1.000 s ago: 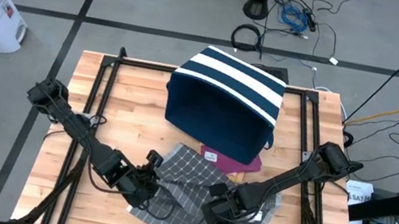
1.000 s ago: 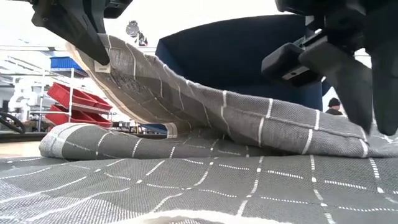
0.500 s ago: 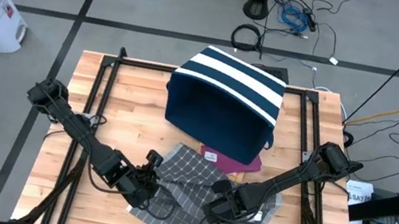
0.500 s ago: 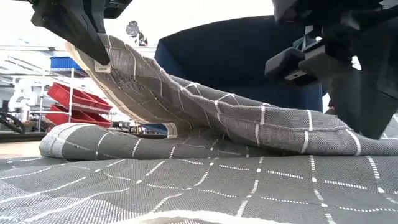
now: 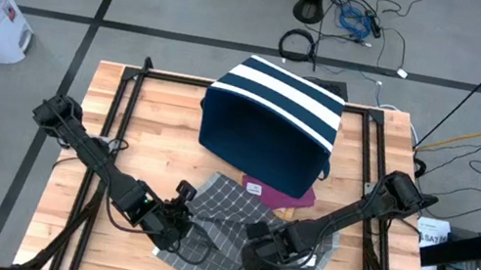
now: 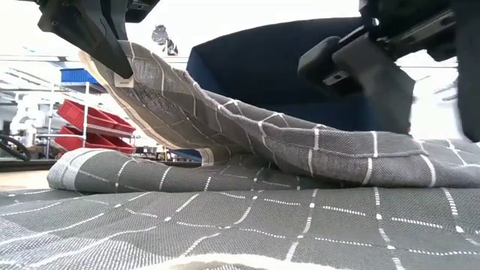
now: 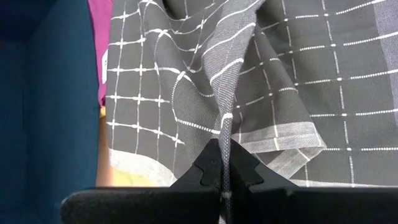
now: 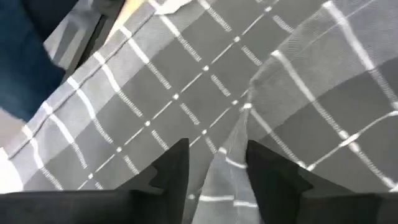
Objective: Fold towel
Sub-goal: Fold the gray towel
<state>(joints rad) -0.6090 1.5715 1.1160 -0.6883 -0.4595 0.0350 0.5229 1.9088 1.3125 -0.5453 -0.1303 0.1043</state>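
High view, I see the grey checked towel [image 5: 231, 243] at the table's [image 5: 163, 121] near edge, striped navy bin [image 5: 274, 111] behind it, contents hidden, low view, my left gripper [image 6: 112, 64] clamps a raised towel edge, right wrist view, my right gripper [image 8: 214, 165] parted over a fold.

Grey towel [image 5: 231, 243] with thin white grid lines and a pale hem, lying rumpled on the near middle of the wooden table; one edge lifted off the surface, draping in a sagging fold over the flat lower layer; far corner overlapping a magenta cloth
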